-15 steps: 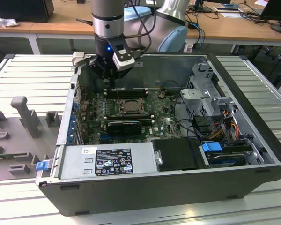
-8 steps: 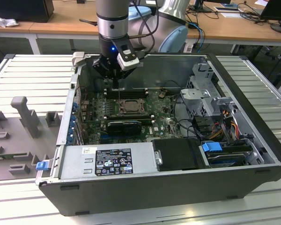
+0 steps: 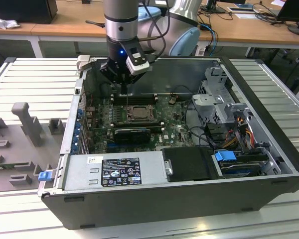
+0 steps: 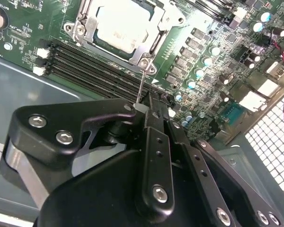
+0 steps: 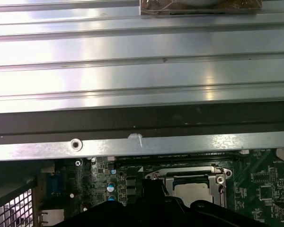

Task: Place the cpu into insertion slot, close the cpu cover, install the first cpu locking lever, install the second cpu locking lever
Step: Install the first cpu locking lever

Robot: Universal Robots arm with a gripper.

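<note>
The cpu (image 4: 117, 21) lies flat in the insertion slot (image 3: 138, 113) on the green board, its silvery top showing through the window of the cpu cover (image 4: 135, 51), which lies down over it. A thin wire locking lever (image 4: 141, 82) stands up from the socket's corner and ends at my fingertips. My gripper (image 4: 149, 105) is shut on nothing at that lever's end, just above the memory slots beside the socket. In the exterior view the gripper (image 3: 124, 91) hangs over the far edge of the socket. The first wrist view shows the cpu (image 5: 193, 193) inside the case wall.
Long black memory slots (image 4: 90, 66) run next to the socket. A black card (image 3: 132, 134) lies on the near side of it. The power supply (image 3: 114, 172), drive cage (image 3: 217, 94) and cables (image 3: 199, 132) crowd the case. Case walls (image 5: 142, 144) enclose the board.
</note>
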